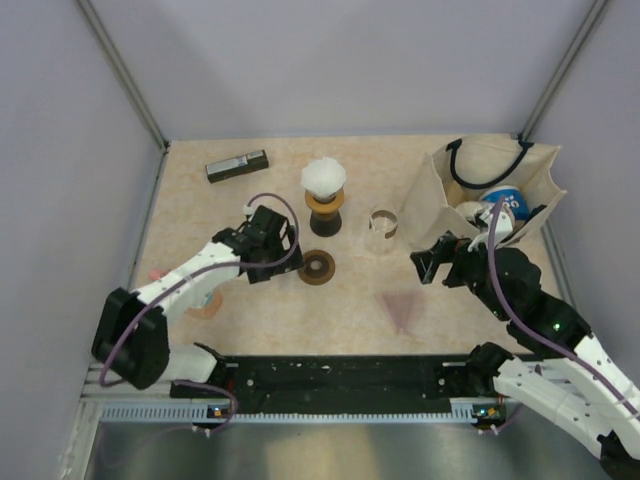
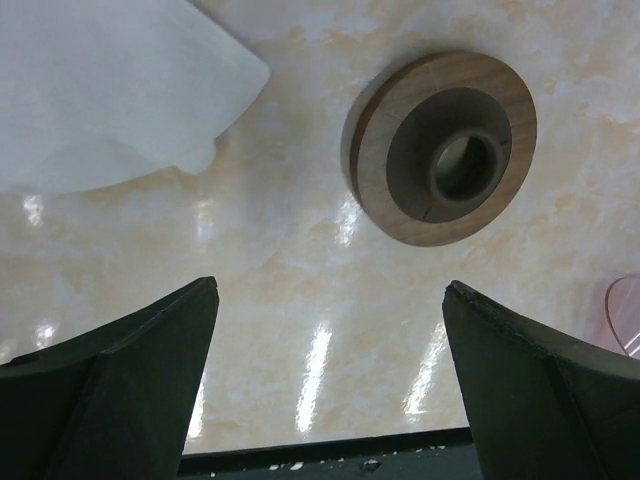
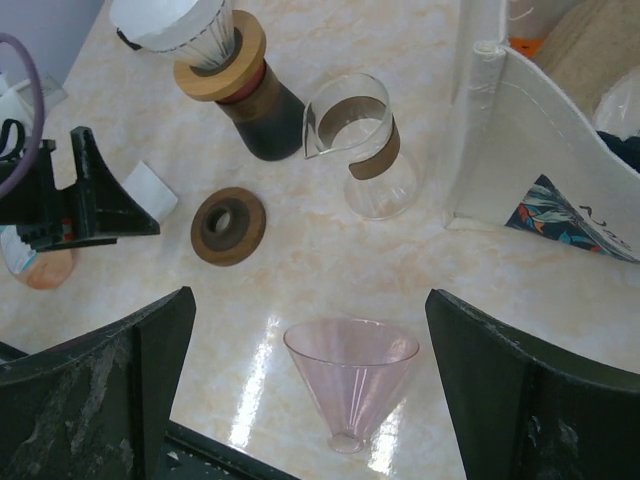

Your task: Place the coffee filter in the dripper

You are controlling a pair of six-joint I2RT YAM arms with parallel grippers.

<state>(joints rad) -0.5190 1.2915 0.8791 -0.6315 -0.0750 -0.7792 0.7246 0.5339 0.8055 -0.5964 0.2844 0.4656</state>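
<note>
A loose white coffee filter (image 2: 100,90) lies flat on the table, ahead and to the left of my open left gripper (image 2: 330,288); the right wrist view shows the filter (image 3: 150,188) beside that gripper's fingers. Another white filter (image 1: 323,177) sits in a glass dripper (image 3: 205,40) on a wooden collar and dark base. A clear pink cone dripper (image 3: 352,375) lies on the table just ahead of my open right gripper (image 3: 308,296), empty. In the top view the left gripper (image 1: 280,260) hangs low over the table and the right gripper higher, nothing in either.
A brown wooden ring (image 1: 317,267) lies right of the left gripper. A glass carafe (image 1: 383,222) with a brown band stands mid-table. A cloth tote bag (image 1: 490,190) with packets fills the back right. A black box (image 1: 237,165) lies at the back left.
</note>
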